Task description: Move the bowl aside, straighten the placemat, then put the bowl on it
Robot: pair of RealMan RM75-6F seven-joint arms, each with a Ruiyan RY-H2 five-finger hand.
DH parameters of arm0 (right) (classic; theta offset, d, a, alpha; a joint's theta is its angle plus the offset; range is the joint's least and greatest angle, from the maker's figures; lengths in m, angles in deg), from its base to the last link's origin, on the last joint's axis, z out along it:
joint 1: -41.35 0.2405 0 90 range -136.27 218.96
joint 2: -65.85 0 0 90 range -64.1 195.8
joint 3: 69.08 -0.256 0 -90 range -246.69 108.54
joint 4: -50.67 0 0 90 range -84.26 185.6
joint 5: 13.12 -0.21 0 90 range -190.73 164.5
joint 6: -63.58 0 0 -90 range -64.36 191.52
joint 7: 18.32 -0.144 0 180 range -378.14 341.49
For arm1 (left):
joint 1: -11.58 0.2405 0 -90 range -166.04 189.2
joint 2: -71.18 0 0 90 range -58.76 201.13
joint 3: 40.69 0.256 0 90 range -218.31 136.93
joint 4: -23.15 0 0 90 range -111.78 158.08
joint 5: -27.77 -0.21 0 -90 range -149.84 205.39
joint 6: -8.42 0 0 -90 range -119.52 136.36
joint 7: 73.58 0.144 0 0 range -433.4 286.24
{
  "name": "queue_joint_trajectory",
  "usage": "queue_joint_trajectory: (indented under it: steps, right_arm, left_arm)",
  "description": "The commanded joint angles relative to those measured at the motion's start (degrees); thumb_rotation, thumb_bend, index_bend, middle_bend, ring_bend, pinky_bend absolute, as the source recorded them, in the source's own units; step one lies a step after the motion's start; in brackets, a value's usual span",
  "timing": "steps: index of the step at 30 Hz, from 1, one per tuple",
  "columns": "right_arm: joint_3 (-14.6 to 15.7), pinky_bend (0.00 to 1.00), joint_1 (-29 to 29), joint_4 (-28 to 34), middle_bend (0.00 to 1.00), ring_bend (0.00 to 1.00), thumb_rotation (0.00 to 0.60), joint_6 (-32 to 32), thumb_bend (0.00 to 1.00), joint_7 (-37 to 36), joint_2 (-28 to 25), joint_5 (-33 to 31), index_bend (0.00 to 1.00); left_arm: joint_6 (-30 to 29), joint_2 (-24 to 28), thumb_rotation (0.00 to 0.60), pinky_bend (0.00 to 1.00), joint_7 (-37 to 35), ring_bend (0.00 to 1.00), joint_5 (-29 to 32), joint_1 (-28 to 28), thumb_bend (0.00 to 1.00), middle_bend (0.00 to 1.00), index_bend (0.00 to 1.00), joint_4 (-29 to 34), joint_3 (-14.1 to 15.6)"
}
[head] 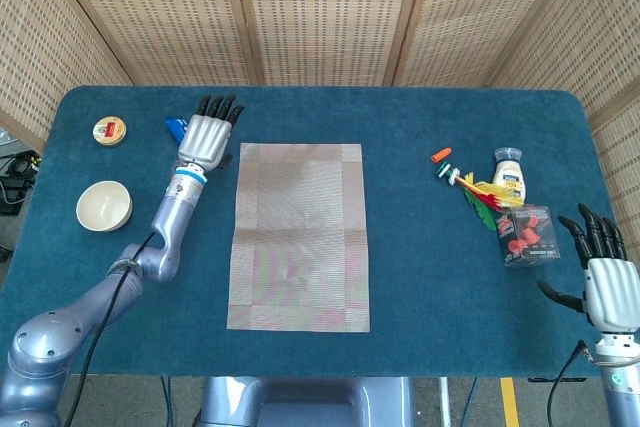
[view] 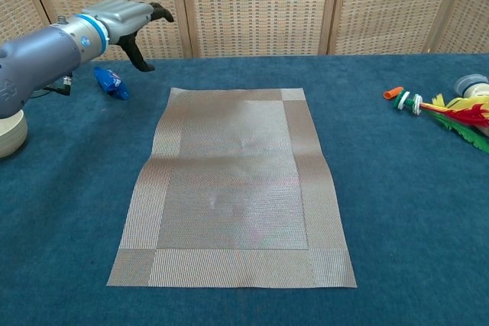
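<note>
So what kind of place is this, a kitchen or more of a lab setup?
Probably a lab or demo set, not a kitchen: a table covered in blue cloth, woven screens as backdrop, and a placemat among unrelated props like a bowl and a small bottle.

Your left hand (head: pixel 206 134) hovers w/ fingers apart, holding nothing; right hand (head: pixel 604 265) open too, fingers up.

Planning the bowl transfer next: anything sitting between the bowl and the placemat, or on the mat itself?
Nothing visible. The bowl sits near the table's left edge, and only bare blue cloth and the left forearm lie between it and the placemat. The mat lies flat with nothing on it. The left hand hangs past the mat's far-left corner, holding nothing.
</note>
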Motion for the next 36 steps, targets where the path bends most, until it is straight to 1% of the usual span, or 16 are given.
queue_joint_trajectory:
  steps: [1, 3, 7, 9, 12, 13, 15, 17, 18, 21, 22, 26, 28, 32, 36]
  right_arm:
    - [0.2, 0.0, 0.1, 0.1, 0.0, 0.0, 0.6, -0.2, 0.09, 0.2, 0.2, 0.2, 0.17]
    - [0.3, 0.0, 0.2, 0.0, 0.0, 0.0, 0.6, -0.4, 0.09, 0.2, 0.2, 0.3, 0.17]
    - [0.6, 0.0, 0.4, -0.2, 0.0, 0.0, 0.6, -0.8, 0.09, 0.3, 0.5, 0.7, 0.17]
    - [0.8, 0.0, 0.6, -0.4, 0.0, 0.0, 0.6, -1.0, 0.09, 0.3, 0.7, 0.9, 0.17]
    - [1.1, 0.0, 0.7, -0.3, 0.0, 0.0, 0.6, -1.1, 0.09, 0.5, 0.9, 1.3, 0.17]
    - [1.2, 0.0, 0.7, -0.3, 0.0, 0.0, 0.6, -1.2, 0.09, 0.5, 1.0, 1.5, 0.17]
    - [1.4, 0.0, 0.9, -0.4, 0.0, 0.0, 0.6, -1.3, 0.09, 0.8, 1.3, 1.9, 0.17]
    - [1.6, 0.0, 1.0, -0.4, 0.0, 0.0, 0.6, -1.3, 0.09, 0.9, 1.5, 2.1, 0.17]
    - [1.7, 0.0, 1.0, -0.5, 0.0, 0.0, 0.6, -1.3, 0.09, 0.9, 1.5, 2.4, 0.17]
    - [1.9, 0.0, 1.1, -0.7, 0.0, 0.0, 0.6, -1.3, 0.09, 0.6, 1.7, 2.7, 0.17]
    - [2.0, 0.0, 1.1, -0.7, 0.0, 0.0, 0.6, -1.3, 0.09, 0.5, 1.7, 2.8, 0.17]
    - [2.4, 0.0, 1.2, -0.8, 0.0, 0.0, 0.6, -0.9, 0.09, 0.0, 1.8, 3.9, 0.17]
    - [2.5, 0.0, 1.3, -0.9, 0.0, 0.0, 0.6, -0.8, 0.09, 0.0, 1.8, 4.2, 0.17]
    - [3.0, 0.0, 1.5, -0.8, 0.0, 0.0, 0.6, 0.1, 0.08, -0.2, 1.9, 6.1, 0.18]
    - [3.4, 0.0, 1.9, -1.3, 0.0, 0.0, 0.6, 0.7, 0.08, -0.6, 2.3, 7.7, 0.18]
  left_arm:
    - [-2.2, 3.8, 0.6, 0.0, -1.9, 0.0, -0.4, 3.2, 0.26, 0.0, 0.09, 5.1, 0.9]
    - [-3.6, 6.3, 0.6, 0.0, -2.5, 0.0, -0.5, 5.1, 0.26, 0.0, 0.09, 9.3, 1.4]
    - [-7.9, 13.0, 0.6, 0.0, -2.1, 0.0, -1.0, 10.8, 0.26, 0.0, 0.09, 21.2, 3.5]
    - [-11.6, 17.6, 0.6, 0.0, -0.2, 0.0, -1.7, 14.8, 0.26, 0.0, 0.09, 29.4, 5.5]
    - [-15.6, 22.7, 0.6, 0.0, 2.0, 0.0, -2.4, 19.5, 0.26, 0.0, 0.09, 38.9, 8.4]
    - [-16.4, 23.9, 0.6, 0.0, 2.6, 0.0, -2.5, 20.5, 0.26, 0.0, 0.09, 41.2, 9.0]
    - [-19.7, 27.1, 0.6, 0.0, 3.8, 0.0, -3.3, 23.8, 0.26, 0.0, 0.09, 47.1, 11.2]
    - [-22.3, 29.2, 0.6, 0.0, 4.2, 0.0, -4.6, 26.2, 0.26, 0.0, 0.09, 50.8, 12.9]
    - [-24.3, 30.5, 0.6, 0.0, 4.1, 0.0, -5.4, 28.2, 0.26, 0.0, 0.09, 53.0, 14.2]
    - [-28.3, 32.4, 0.6, 0.0, 3.9, 0.0, -7.5, 32.0, 0.26, 0.0, 0.09, 56.3, 16.9]
    - [-29.0, 32.6, 0.6, 0.0, 3.9, 0.0, -8.0, 32.6, 0.26, 0.0, 0.09, 56.7, 17.3]
    - [-36.2, 33.4, 0.6, 0.0, 5.2, 0.0, -11.8, 38.1, 0.26, 0.0, 0.09, 58.1, 20.8]
    - [-37.7, 33.4, 0.6, 0.0, 5.1, 0.0, -12.6, 39.3, 0.26, 0.0, 0.09, 58.3, 21.5]
    - [-43.6, 33.5, 0.6, 0.0, 5.3, 0.0, -14.7, 45.0, 0.26, 0.0, 0.09, 59.9, 24.7]
    - [-46.3, 34.1, 0.6, 0.0, 6.0, 0.0, -16.5, 47.9, 0.26, 0.0, 0.09, 60.4, 26.3]
